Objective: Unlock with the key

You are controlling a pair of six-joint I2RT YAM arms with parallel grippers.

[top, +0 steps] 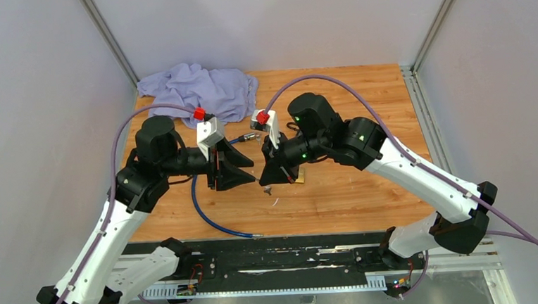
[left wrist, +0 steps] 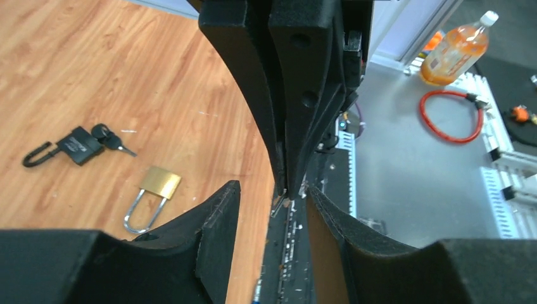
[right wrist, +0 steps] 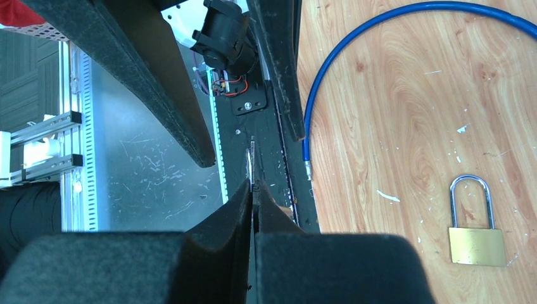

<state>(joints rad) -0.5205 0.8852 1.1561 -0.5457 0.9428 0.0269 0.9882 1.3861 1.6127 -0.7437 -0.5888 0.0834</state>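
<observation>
Inspecting 2 hands held tip to tip over the middle of the light wooden surface (top: 362,111). Found the right hand (top: 263,183) pressed fully together and clamped on a small silver metal key (right wrist: 251,166), with only a thin strip of blade showing past the fingertips. Found the left hand (left wrist: 272,190) facing it with fingers (left wrist: 218,228) apart, 1 on either side of the right hand's tip and the key. Could not tell whether the left fingers touch the key. Located a brass padlock with a silver shackle (right wrist: 476,237) lying flat on the surface below and just beside the right hand, apart from the key, shackle legs both seated in the body. Recorded a black padlock with a bunch of keys (left wrist: 78,144) lying near the brass one, not touching it. Noted a blue cable (top: 210,219) looped across the near left of the surface and a crumpled lilac cloth (top: 199,89) at the far left corner.
</observation>
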